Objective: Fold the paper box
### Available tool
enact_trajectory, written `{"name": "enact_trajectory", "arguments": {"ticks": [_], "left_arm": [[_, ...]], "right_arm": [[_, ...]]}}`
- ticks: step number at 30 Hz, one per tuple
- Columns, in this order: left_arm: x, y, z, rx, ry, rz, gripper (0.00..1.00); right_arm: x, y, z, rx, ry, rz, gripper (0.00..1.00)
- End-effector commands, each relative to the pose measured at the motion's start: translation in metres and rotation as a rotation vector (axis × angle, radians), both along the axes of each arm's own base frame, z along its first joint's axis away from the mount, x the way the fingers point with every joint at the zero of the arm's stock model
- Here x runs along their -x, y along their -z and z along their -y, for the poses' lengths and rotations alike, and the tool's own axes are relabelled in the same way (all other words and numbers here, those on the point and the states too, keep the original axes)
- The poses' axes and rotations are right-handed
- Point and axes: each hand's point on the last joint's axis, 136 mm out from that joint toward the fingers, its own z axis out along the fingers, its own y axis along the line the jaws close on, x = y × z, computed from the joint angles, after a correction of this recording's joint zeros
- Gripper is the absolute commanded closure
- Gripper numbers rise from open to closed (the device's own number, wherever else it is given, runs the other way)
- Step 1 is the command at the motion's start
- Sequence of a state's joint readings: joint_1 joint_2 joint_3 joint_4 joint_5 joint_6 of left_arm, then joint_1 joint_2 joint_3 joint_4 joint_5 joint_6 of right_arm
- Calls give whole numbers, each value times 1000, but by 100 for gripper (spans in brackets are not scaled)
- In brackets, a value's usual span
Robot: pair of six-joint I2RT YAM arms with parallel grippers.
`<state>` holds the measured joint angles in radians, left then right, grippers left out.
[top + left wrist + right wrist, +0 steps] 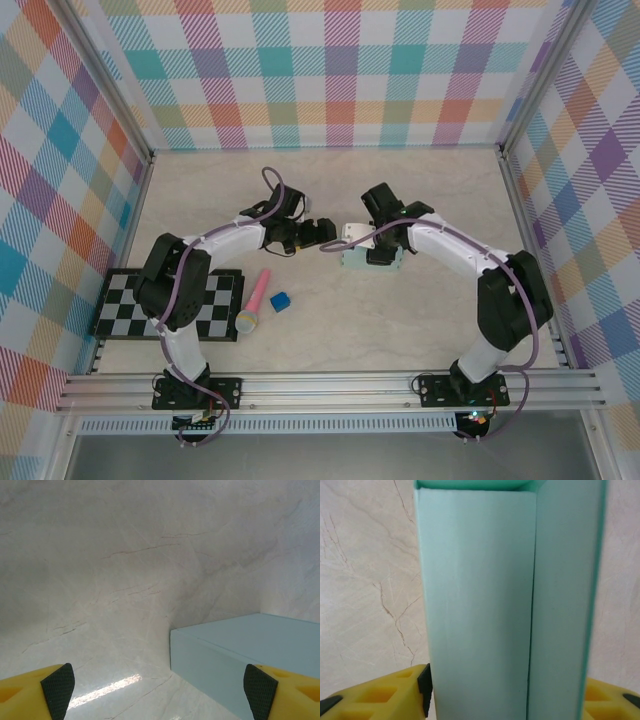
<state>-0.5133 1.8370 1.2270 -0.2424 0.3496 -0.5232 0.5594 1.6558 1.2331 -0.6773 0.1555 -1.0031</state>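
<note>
Close to the arms lie a checkered mat (pixel 130 300), a pink toy microphone (pixel 256 300) and a little blue cube (pixel 280 301). They are well apart from the work. They are only a danger if the left arm swings back low and bumps them.

Farther in, near the middle of the table (pixel 430 190), sits the paper box (pixel 475 605). The right gripper (pixel 515 697) holds it, with its yellow fingers (pixel 395 697) pressing on two sides of the box. The card is thin. If the squeeze is too hard, the walls can cave in and get a dent. If it is too soft, the box can slip or twist when the other arm pushes.

The left gripper (pixel 160 692) is wide open and holds nothing. It is just beside the box. A corner of the box pokes in between its fingers, close to one black pad (pixel 259 690). If it shoves from here, it can slide the whole box along the smooth table and fold nothing. It can also catch that corner and crumple it.

At the far end of the box, a flap looks not tucked in all the way, but that is hard to see. A push at the wrong spot can bend it the wrong way.
</note>
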Motion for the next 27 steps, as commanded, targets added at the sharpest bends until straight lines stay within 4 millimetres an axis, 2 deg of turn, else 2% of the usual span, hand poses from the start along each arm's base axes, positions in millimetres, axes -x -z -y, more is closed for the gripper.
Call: {"name": "enact_trajectory", "arguments": {"ticks": [1, 4, 6, 9, 11, 13, 16, 20, 25, 27], "left_arm": [[4, -22, -7, -18, 35, 70, 9], [-6, -38, -19, -55, 83, 204, 7], [-9, -58, -17, -33, 178, 345, 6], [-5, -90, -10, 43, 347, 668, 2], [4, -100, -3, 68, 463, 840, 2], [11, -94, 6, 67, 581, 892, 3], [6, -78, 21, 92, 634, 892, 5], [18, -62, 45, 125, 713, 934, 7], [54, -46, 65, 93, 861, 973, 10], [59, -46, 69, 104, 866, 989, 10]], "right_arm": [[5, 3, -4, -32, 16, -68, 43], [4, -1, -7, -68, 14, -69, 43], [4, 0, -4, -66, 13, -75, 45], [6, 1, -2, -72, -4, -86, 49], [6, 0, -3, -88, -14, -83, 51], [7, -1, -1, -103, -22, -88, 52], [13, -4, 0, -140, -42, -110, 53], [28, -8, 0, -211, -94, -154, 54], [34, -11, 7, -234, -113, -185, 54], [34, -10, 5, -243, -112, -191, 54]]}}
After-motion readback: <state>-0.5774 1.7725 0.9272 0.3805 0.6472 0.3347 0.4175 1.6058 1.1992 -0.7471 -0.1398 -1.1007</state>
